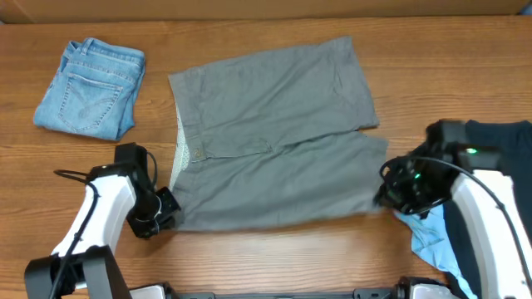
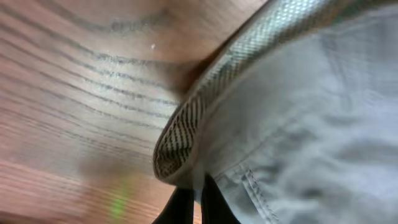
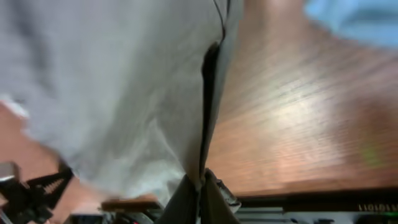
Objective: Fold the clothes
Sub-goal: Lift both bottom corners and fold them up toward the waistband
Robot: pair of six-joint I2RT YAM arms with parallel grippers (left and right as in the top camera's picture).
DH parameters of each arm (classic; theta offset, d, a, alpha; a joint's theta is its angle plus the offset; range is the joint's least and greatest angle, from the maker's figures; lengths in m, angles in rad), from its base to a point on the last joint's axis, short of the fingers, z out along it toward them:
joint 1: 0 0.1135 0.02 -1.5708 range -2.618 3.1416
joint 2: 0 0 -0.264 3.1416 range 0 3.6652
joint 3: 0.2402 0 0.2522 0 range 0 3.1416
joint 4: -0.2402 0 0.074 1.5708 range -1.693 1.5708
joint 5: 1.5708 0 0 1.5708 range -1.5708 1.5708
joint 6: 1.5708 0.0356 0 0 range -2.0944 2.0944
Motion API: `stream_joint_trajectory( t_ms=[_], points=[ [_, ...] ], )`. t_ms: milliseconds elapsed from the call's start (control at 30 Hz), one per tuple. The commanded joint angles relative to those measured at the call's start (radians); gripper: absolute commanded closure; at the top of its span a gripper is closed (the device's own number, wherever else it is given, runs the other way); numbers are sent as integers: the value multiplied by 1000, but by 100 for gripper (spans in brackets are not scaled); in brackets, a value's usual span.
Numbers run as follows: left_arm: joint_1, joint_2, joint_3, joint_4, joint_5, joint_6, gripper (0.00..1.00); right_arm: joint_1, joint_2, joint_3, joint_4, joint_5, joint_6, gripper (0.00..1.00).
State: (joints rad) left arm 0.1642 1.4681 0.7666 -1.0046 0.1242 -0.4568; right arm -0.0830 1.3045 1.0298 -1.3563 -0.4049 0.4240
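Note:
The grey shorts (image 1: 274, 133) lie spread in the middle of the wooden table with their near edge lifted, waistband at the left with its pale patterned inner band (image 1: 179, 149) showing. My left gripper (image 1: 166, 209) is shut on the near waistband corner; in the left wrist view its dark fingers (image 2: 194, 202) pinch the grey fabric (image 2: 298, 118) at the band's edge. My right gripper (image 1: 384, 198) is shut on the near leg hem corner; in the right wrist view its fingers (image 3: 200, 190) clamp the grey cloth (image 3: 118, 93).
Folded light-blue denim jeans (image 1: 91, 87) lie at the far left. A dark navy shirt (image 1: 499, 166) and a light-blue garment (image 1: 432, 237) are piled at the right edge under my right arm. The table's front edge (image 3: 298, 186) is close behind my right gripper.

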Motion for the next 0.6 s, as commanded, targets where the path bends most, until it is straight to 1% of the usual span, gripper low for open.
stream_joint_trajectory(
  t_ms=[0, 33, 100, 133, 233, 400, 567],
  points=[
    [1, -108, 113, -84, -4, 43, 96, 3, -56, 206, -68, 94, -5, 96],
    [1, -153, 151, -119, -5, 55, 96, 3, -60, 292, -97, 109, -5, 96],
    [1, -209, 200, -175, -35, 61, 96, 3, -60, 392, -125, 117, -5, 96],
    [1, -222, 210, -188, -47, 61, 96, 3, -60, 408, -130, 117, -5, 96],
    [1, -305, 280, -279, -103, 61, 96, 3, -60, 545, -146, 128, -5, 96],
    [1, -389, 378, -354, -103, 61, 96, 3, -60, 669, -146, 128, 22, 96],
    [1, -426, 535, -403, -161, 61, 96, 3, -60, 722, -108, 127, 76, 96]
  ],
)
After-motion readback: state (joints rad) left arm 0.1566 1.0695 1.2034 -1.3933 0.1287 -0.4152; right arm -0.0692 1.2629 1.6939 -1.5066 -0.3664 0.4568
